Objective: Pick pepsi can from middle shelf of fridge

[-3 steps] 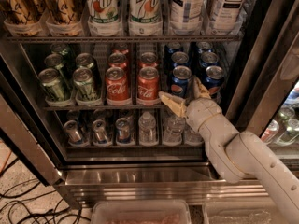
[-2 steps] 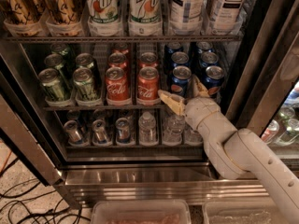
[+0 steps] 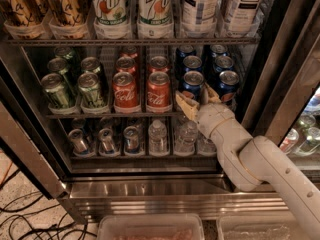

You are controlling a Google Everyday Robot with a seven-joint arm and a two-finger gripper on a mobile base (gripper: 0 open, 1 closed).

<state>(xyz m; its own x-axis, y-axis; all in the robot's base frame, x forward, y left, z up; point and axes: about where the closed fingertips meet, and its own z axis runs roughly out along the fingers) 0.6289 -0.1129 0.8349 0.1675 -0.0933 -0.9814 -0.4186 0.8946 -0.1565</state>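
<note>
Dark blue aluminium marks the target. In the camera view, the only one, the pepsi can point(image 3: 191, 83) stands upright at the front of the middle shelf point(image 3: 110, 115), heading the left of two blue columns on the right side of the fridge point(image 3: 150, 190). It is the nearest blue can to the door opening, with nothing in front of it, which is probably why it is the one addressed.

The gripper point(image 3: 194, 96) is inside the fridge, just above the shelf's front rail and low against this can. Its jaws are spread. One tan finger lies at the can's lower left, in the gap towards the Coca-Cola cans point(image 3: 158, 90), and the other shows at its right, between it and the neighbouring blue can point(image 3: 228, 84). Whether either pad touches metal cannot be told.

The arm point(image 3: 260, 169) reaches up from the lower right, so the wrist passes in front of the bottom rack and its small bottles point(image 3: 158, 136) without crossing the red cans or the green cans point(image 3: 75, 88) further left.

By this placing, the approach looks all but finished. The likely next need is to close on the can's body and draw it straight outward — the gaps on both sides are tight, so a skewed pull could nudge a neighbour.
</note>
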